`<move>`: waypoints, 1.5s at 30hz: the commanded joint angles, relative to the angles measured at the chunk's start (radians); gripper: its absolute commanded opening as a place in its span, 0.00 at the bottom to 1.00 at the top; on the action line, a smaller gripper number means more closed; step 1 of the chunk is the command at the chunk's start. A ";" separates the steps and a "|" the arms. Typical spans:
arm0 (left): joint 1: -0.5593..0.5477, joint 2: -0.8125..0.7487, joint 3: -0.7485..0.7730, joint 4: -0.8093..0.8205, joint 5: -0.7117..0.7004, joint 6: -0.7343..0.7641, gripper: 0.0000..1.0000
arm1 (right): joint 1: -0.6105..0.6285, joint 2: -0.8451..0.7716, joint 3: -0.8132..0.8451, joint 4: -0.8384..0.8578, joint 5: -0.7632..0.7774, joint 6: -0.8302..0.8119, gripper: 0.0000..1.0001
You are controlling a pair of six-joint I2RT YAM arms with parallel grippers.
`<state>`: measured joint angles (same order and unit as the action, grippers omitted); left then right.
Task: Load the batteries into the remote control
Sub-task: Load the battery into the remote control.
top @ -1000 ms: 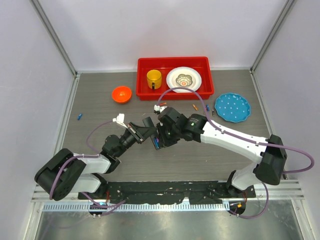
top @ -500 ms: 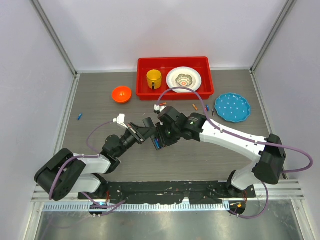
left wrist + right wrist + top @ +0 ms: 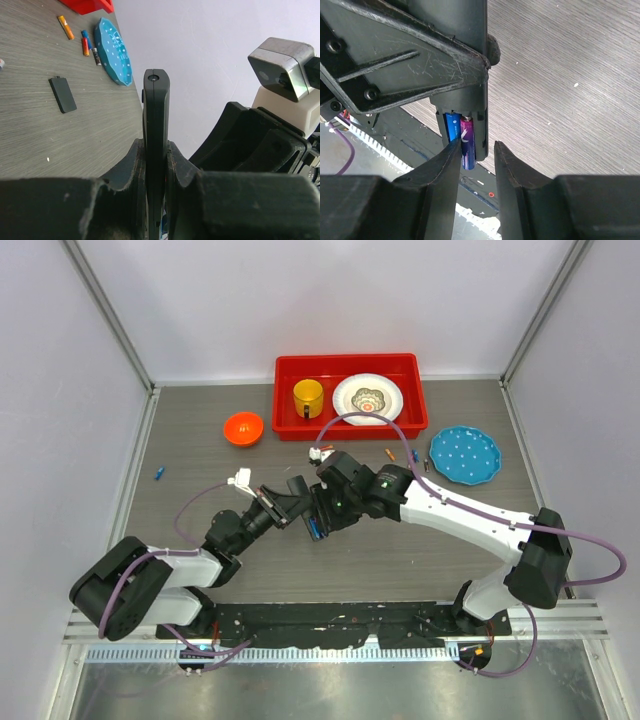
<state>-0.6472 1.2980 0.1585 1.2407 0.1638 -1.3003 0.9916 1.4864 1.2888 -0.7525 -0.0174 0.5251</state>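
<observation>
My left gripper point(image 3: 156, 152) is shut on the remote control point(image 3: 156, 115), which stands edge-on above the table. In the right wrist view the remote's open compartment holds a blue battery point(image 3: 452, 128) and a purple battery point(image 3: 468, 142); the purple one sticks out past the lower end. My right gripper point(image 3: 476, 152) is open just below that end, its left finger beside the purple battery and nothing between the jaws. From above, both grippers meet mid-table around the remote point(image 3: 300, 498), right gripper point(image 3: 322, 512) against it. Loose batteries point(image 3: 390, 453) lie near the blue plate.
The black battery cover point(image 3: 62, 94) lies flat on the table. A blue plate point(image 3: 465, 454) sits at the right, an orange bowl point(image 3: 243, 427) at the left. The red bin point(image 3: 285, 390) holds a yellow mug and a white plate. One blue battery point(image 3: 159, 474) lies far left.
My right gripper has opened; the purple battery stays in the remote's compartment. The left gripper and the remote have barely moved.
</observation>
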 commanded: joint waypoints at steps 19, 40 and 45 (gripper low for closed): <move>-0.012 0.030 0.027 0.306 0.022 -0.019 0.00 | -0.014 -0.054 0.113 0.030 -0.013 0.023 0.48; 0.009 0.173 0.162 0.306 0.178 -0.254 0.00 | -0.165 -0.601 -0.558 0.683 -0.068 0.154 0.73; 0.009 0.195 0.182 0.306 0.206 -0.269 0.00 | -0.218 -0.611 -0.637 0.795 -0.202 0.219 0.74</move>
<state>-0.6411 1.4818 0.2970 1.2892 0.3260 -1.5429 0.8013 0.8852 0.6895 -0.1413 -0.0776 0.6735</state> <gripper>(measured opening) 0.179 0.739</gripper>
